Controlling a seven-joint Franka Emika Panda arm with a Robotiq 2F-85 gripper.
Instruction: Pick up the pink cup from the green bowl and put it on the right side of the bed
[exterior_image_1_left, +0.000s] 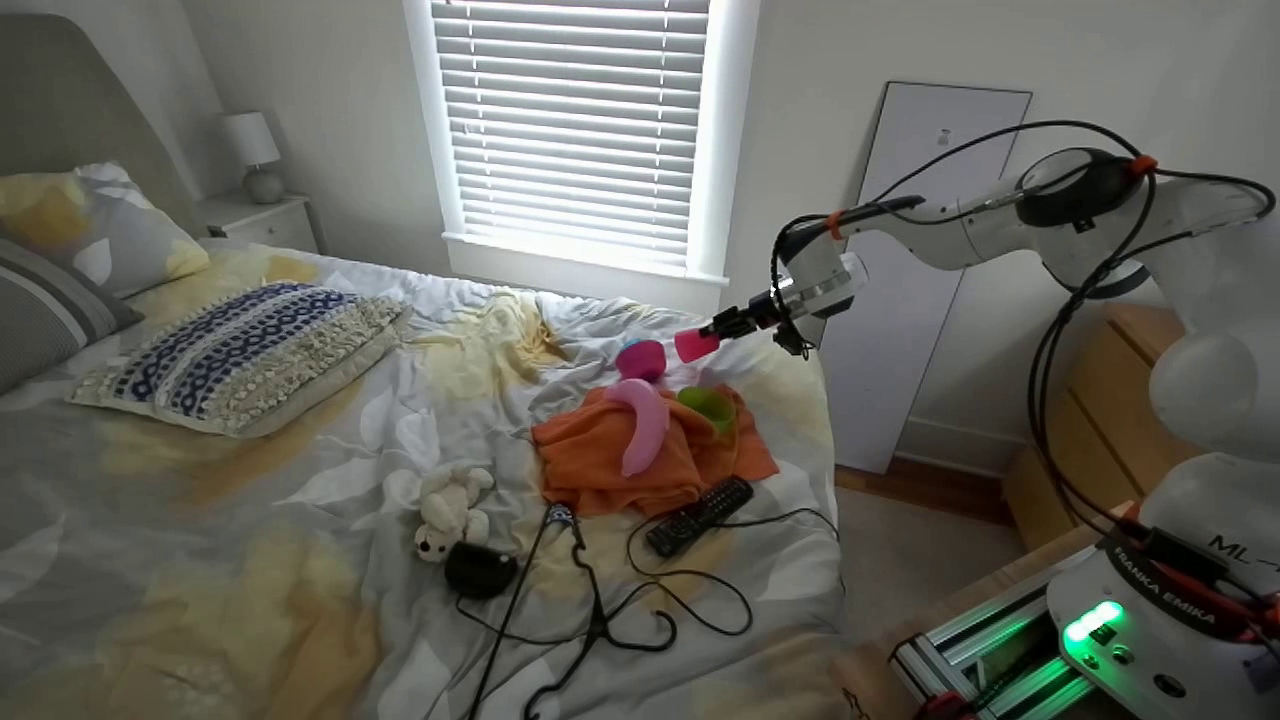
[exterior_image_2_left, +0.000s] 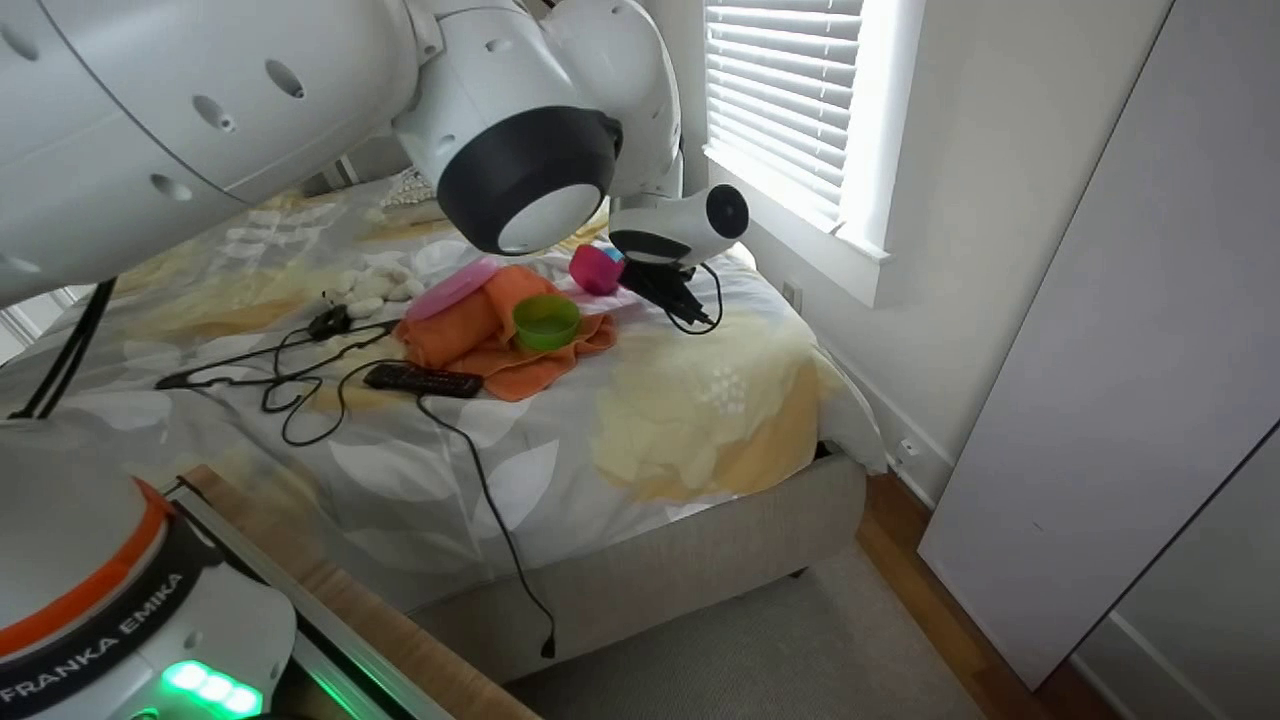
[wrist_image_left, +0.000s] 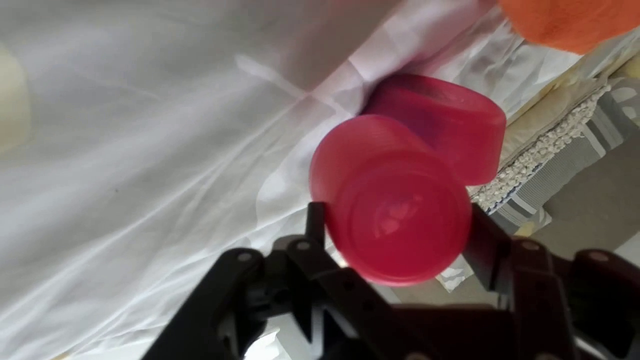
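In an exterior view, a rounded magenta object (exterior_image_1_left: 641, 361) sits left; just right, the pink cup (exterior_image_1_left: 697, 346), apart from the green bowl (exterior_image_1_left: 707, 406), juts ahead of the tool (wrist_image_left: 395, 222) clasping it, axis roughly along the tool's. Placing likely turns on its gap to the bed (exterior_image_1_left: 350, 490), which I cannot judge.

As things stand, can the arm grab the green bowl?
Probably not: the gripper is shut on the pink cup, so it has no grip to spare. The green bowl itself looks free to approach, resting on the orange cloth with nothing visible covering it.
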